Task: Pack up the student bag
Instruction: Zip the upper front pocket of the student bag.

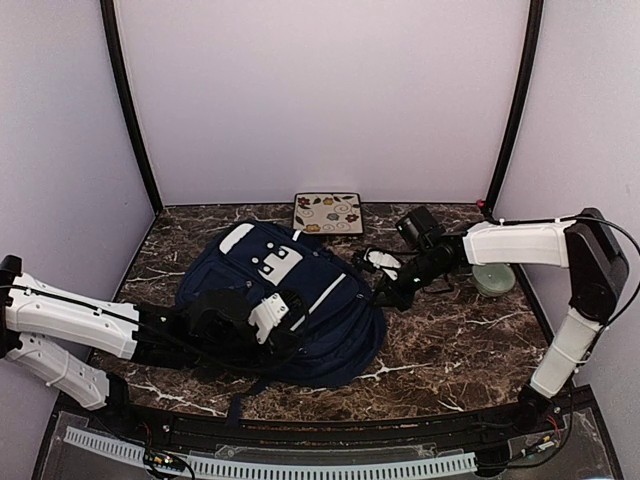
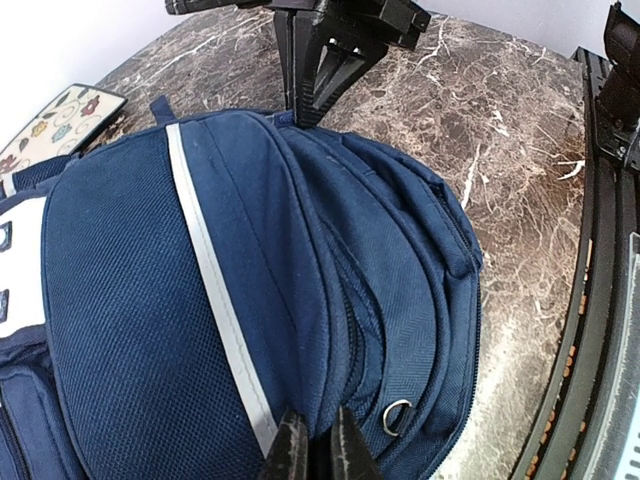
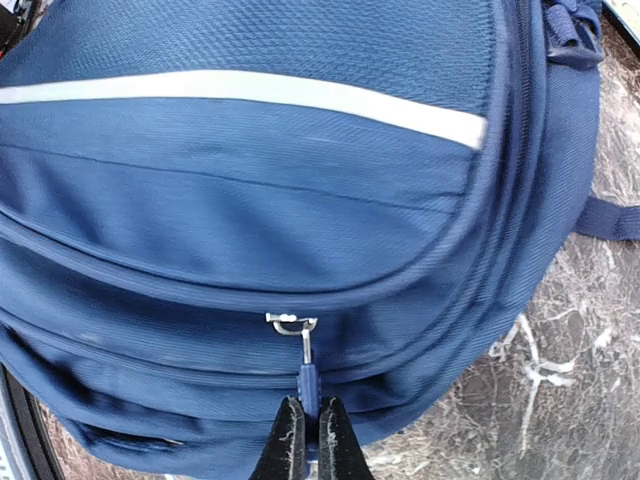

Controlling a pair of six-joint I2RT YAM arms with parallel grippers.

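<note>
Student bag (image 1: 340, 322) on dark marble table (image 1: 452, 350)

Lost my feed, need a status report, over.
Left gripper shut on student bag fabric. Right gripper shut on zipper pull. Bag lying on table. Patterned case behind it.

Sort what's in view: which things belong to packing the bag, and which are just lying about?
In the job: backpack; its zip pull, pinched by the right end effector; left end effector, clamped on the fabric.
Lying about, untouched: flat patterned case at the back; pale green round dish on the right. Either may be meant for packing.
</note>
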